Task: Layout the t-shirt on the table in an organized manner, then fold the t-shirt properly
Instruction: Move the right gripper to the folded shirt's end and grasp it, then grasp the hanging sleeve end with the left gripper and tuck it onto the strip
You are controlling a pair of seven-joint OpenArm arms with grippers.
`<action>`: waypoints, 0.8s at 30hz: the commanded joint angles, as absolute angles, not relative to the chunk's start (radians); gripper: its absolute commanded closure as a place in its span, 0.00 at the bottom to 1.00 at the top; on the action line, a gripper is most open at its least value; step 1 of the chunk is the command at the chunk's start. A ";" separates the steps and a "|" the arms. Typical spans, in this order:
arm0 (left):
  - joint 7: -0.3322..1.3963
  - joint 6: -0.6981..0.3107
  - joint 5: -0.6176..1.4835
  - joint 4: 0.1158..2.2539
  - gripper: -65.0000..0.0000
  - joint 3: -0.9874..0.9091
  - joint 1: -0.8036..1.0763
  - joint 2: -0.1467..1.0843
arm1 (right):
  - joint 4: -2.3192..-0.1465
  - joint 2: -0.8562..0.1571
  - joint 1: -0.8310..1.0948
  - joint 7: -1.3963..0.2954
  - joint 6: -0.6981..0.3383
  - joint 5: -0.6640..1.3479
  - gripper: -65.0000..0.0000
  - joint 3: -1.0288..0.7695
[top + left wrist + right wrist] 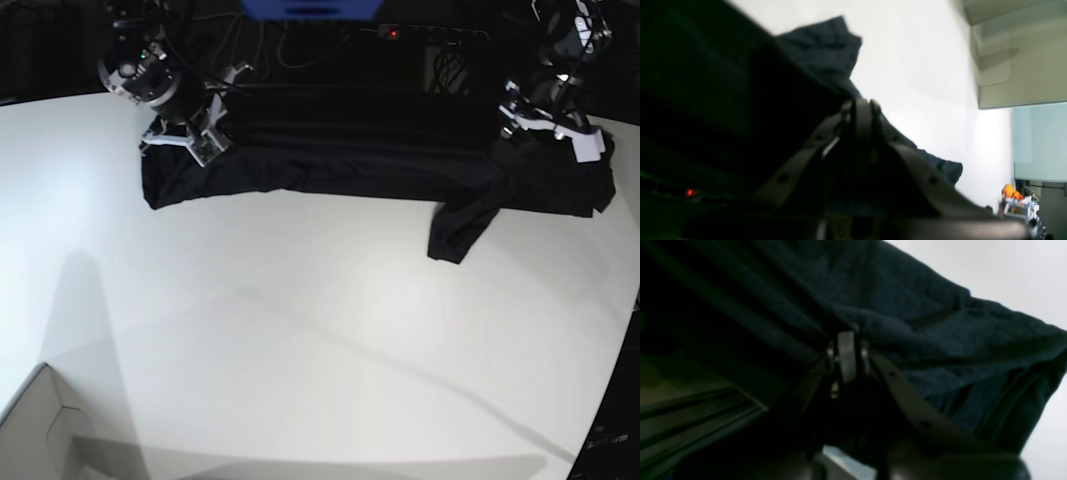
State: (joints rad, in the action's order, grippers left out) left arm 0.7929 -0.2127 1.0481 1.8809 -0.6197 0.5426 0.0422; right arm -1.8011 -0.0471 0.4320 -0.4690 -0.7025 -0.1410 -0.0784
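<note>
Holding: both grippers are clamped on the t-shirt [370, 150], which hangs stretched between them at the far edge of the table [300, 330].
Left gripper [863, 105]: jaws pinched together on a fold of black cloth, on the right side of the base view.
Right gripper [846, 340]: jaws pinched together on a bunched ridge of cloth, on the left side of the base view.
Shirt position: spread wide along the far side, lower edge draped on the tabletop; one sleeve [462, 225] droops onto the white surface near the left gripper.
Done so far: garment looks picked up by two points and pulled out sideways.
Not yet done: it is not lying flat; cloth is rumpled and doubled near both grips, and no fold is made.
Left to do, as I judge: lay it smooth on the open tabletop, straighten the sleeves, then fold.
Box [35, 430]: pale corner at the near left, well apart from the shirt.
</note>
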 commanded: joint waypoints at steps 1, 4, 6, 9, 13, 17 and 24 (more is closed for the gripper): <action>0.769 -0.220 1.069 1.886 0.99 -0.624 0.550 0.051 | -1.807 -0.051 0.427 -0.455 -0.698 -0.137 1.00 -0.082; 0.769 -0.220 1.069 1.880 0.91 -0.625 0.570 0.062 | -1.799 -0.061 0.423 -0.455 -0.698 -0.137 1.00 -0.082; 0.769 -0.220 1.069 1.882 0.79 -0.630 0.570 0.064 | -1.799 -0.062 0.423 -0.455 -0.698 -0.136 1.00 -0.081; 0.769 -0.220 1.069 1.882 0.58 -0.631 0.570 0.064 | -1.799 -0.061 0.423 -0.455 -0.698 -0.136 1.00 -0.081; 0.769 -0.220 1.069 1.888 0.37 -0.631 0.573 0.061 | -1.799 -0.061 0.421 -0.455 -0.698 -0.136 1.00 -0.081; 0.762 -0.220 1.076 1.916 0.34 -0.648 0.598 0.056 | -1.799 -0.062 0.421 -0.455 -0.698 -0.136 1.00 -0.079; 0.768 -0.216 1.070 2.005 0.34 -0.731 0.527 0.021 | -1.799 -0.061 0.421 -0.455 -0.698 -0.136 1.00 -0.074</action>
